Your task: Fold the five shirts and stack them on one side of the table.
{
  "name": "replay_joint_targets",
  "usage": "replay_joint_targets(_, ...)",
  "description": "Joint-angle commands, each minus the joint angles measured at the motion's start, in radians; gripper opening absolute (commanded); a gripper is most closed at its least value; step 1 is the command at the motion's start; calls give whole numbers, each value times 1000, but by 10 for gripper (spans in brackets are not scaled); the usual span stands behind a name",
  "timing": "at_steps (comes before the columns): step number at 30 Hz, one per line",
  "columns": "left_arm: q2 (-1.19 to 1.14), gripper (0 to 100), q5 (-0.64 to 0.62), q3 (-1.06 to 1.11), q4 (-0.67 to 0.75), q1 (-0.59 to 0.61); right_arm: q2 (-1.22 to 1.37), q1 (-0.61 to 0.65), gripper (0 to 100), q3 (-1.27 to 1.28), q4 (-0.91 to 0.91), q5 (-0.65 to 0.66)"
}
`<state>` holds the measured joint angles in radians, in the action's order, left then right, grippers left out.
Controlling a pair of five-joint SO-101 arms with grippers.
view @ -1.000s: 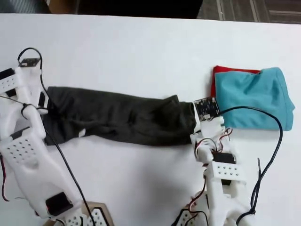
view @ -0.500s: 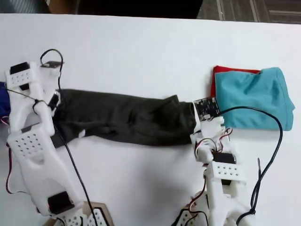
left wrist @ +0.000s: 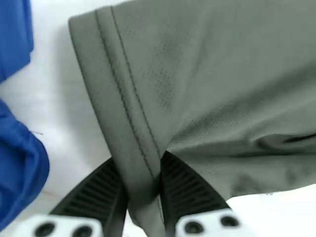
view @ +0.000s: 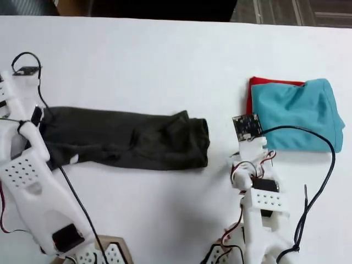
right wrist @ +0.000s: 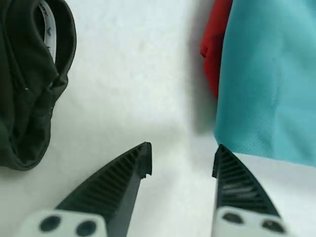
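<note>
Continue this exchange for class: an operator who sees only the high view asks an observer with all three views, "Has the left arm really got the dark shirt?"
Observer: Yes. The left gripper is shut on the stitched hem of the dark shirt, which is pinched between both fingers.
Operator: Is anything lying near that end that I should know about?
Observer: A blue cloth lies on the table close beside the hem.
Operator: And the right gripper?
Observer: The right gripper is open with nothing in it, over bare table between the dark shirt and the teal shirt.
</note>
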<state>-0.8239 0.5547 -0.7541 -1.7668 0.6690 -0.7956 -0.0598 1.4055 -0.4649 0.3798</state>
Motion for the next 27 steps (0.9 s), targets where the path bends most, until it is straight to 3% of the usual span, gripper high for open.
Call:
replay_joint_targets(1, 153, 24, 5, -7, -23, -32, -39, -8, 208, -6, 19, -8)
replay_joint_targets(7, 470, 24, -60, 275, -23, -255, -41, -16, 208, -8, 21, -60)
replay_joint_targets(12, 692, 24, -81, 406, -11, -562, -41, -16, 208, -8, 21, -63)
replay_joint_targets(19, 713, 24, -97, 415, 71, -899, -41, -16, 208, -8, 21, -63)
replay_joint_targets(27, 667, 24, -164, 455, 209, -1083, -41, -15, 208, -8, 21, -63)
